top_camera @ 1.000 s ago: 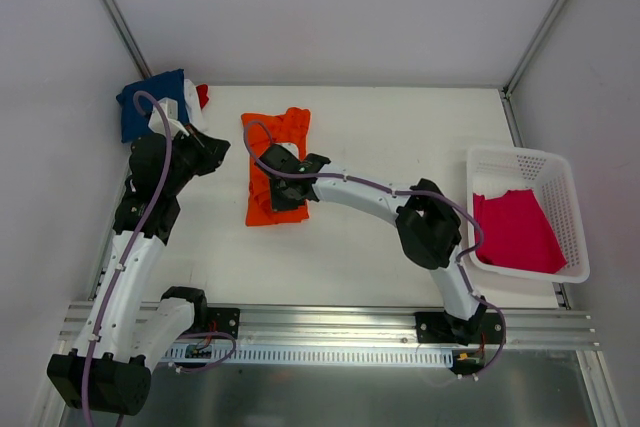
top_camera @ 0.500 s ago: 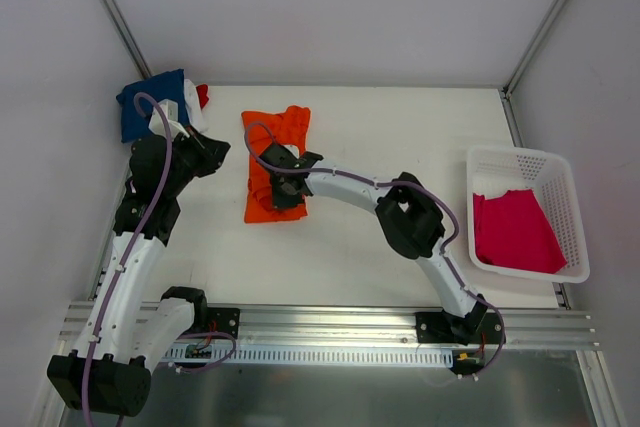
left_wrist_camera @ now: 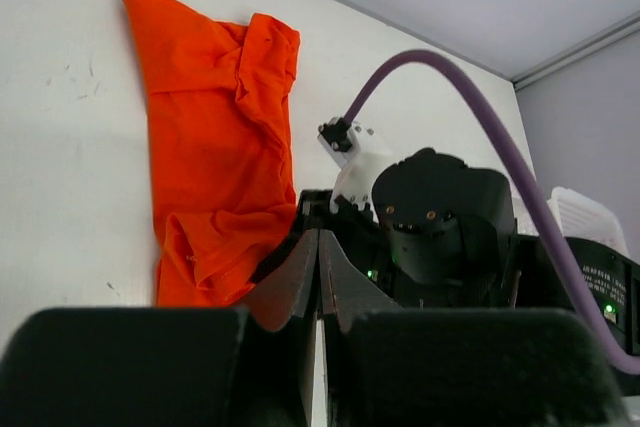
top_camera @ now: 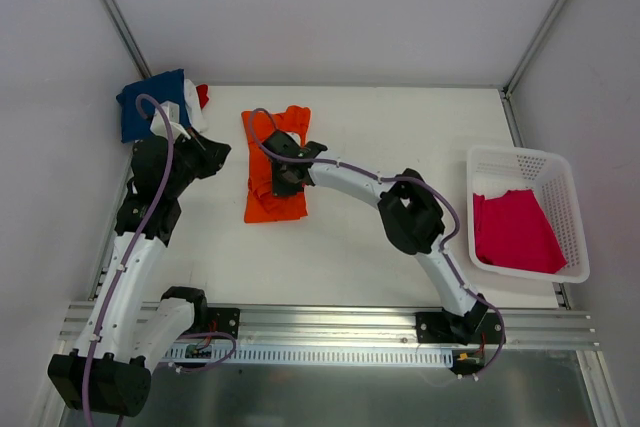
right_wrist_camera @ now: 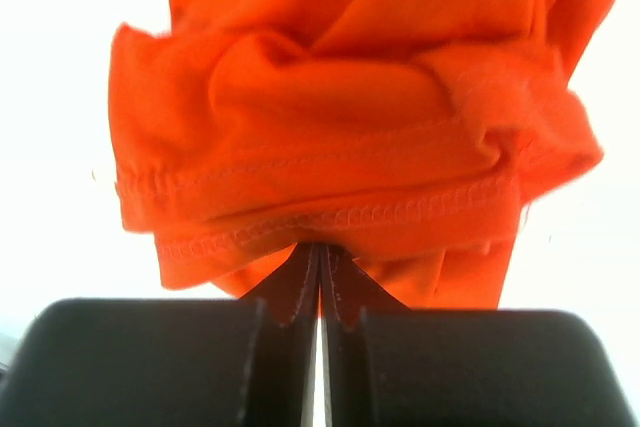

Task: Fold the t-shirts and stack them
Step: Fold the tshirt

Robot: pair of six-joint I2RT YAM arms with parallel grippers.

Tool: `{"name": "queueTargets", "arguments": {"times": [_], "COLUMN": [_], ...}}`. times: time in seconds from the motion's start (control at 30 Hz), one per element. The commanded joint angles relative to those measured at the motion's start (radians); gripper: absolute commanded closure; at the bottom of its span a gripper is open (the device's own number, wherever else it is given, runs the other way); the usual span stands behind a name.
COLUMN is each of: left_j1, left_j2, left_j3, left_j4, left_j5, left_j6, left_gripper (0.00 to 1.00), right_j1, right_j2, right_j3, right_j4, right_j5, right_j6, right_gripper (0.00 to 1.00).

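Near the desk's far edge, left of centre, the overhead view shows a rumpled bright orange cloth t-shirt beneath the clenched right pincer, with the left pincer beside it. Only the left wrist view shows that pincer clenched on nothing. Only the right wrist view shows closed tips touching the stitched hem.

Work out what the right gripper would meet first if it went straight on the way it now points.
The folded hem of the bright orange cloth t-shirt, directly ahead of the right gripper's shut fingers. The tips look at or almost at its edge, though depth is unclear.
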Motion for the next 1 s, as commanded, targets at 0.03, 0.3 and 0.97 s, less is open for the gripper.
{"name": "queueTargets", "arguments": {"times": [0.03, 0.3, 0.97], "left_j1": [0.007, 0.007, 0.007], "left_j2": [-0.019, -0.026, 0.014], "left_j3": [-0.014, -0.025, -0.059], "left_j4": [0.018, 0.016, 0.041], "left_j5": [0.003, 0.009, 0.036], "left_j6": [-0.003, -0.005, -0.034], "left_gripper": [1.00, 1.00, 1.00], "right_j1": [-0.039, -0.079, -0.106], "right_j2": [0.044, 0.136, 0.208], "right_j3": [0.105, 0.260, 0.442], "right_j4": [0.003, 0.007, 0.325], "right_j5": [0.017, 0.031, 0.232], "right_j6": [-0.041, -0.080, -0.417], "right_gripper": [0.99, 0.99, 0.00]}}
